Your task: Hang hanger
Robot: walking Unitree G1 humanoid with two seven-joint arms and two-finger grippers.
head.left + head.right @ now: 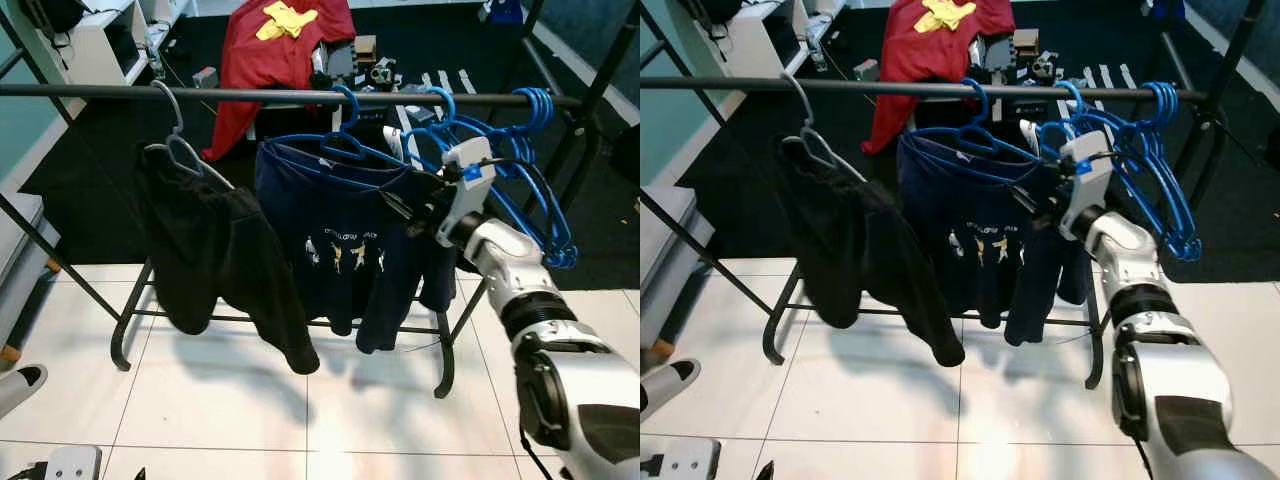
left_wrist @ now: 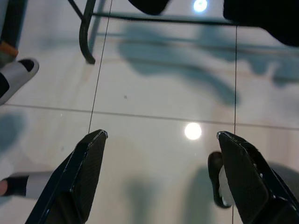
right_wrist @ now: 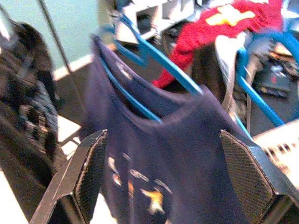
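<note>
Left gripper hangs low over the floor tiles, fingers spread wide, nothing between them. Its wrist view adds what the head views miss up close: a rack foot ahead of the fingers, and a person's slipper off to one side.

Right gripper is raised at the rack, fingers apart, holding nothing. The wrist view shows that plainly; from the head the fingertips are lost against dark cloth. Straight ahead of the fingers, very near, is the navy shirt on its blue hanger. The hanger's hook is over the rail, so it is already hung. I cannot tell whether the fingertips touch the shirt.

Just beside the gripper's outer side, a bunch of empty blue hangers hangs on the same rail. Past the shirt, on the far side from the gripper, a black garment hangs from a grey hanger.

Beyond the rail, red cloth with a yellow piece on top, on the dark floor.
</note>
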